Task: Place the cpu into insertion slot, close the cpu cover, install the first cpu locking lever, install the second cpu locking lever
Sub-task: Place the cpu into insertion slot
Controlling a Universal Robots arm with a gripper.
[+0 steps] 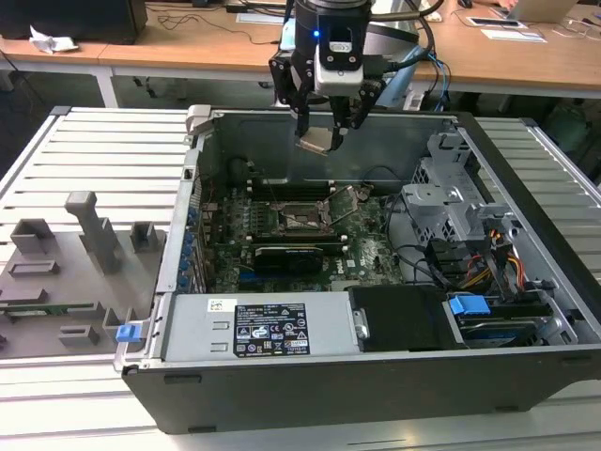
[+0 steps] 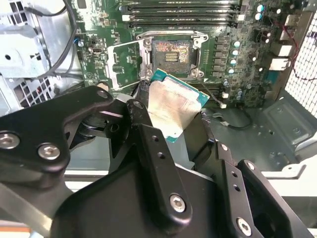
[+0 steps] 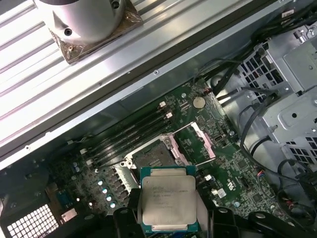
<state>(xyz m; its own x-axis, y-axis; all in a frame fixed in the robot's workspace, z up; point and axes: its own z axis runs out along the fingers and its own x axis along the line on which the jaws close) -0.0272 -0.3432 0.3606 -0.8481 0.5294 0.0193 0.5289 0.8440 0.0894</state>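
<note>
A computer case (image 1: 376, 395) is set on a slatted table (image 1: 103, 150); the cpu (image 1: 315, 141) is clenched by the gripper (image 1: 327, 133), the insertion slot (image 1: 302, 218) beneath its fingers (image 2: 156, 158).

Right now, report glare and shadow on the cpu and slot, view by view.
Exterior view: the cpu in the gripper catches light, the slot sits shaded inside the case. Second wrist view: glare washes the cpu's face, slot evenly lit. First wrist view: cpu evenly lit, no glare; slot dim.
</note>
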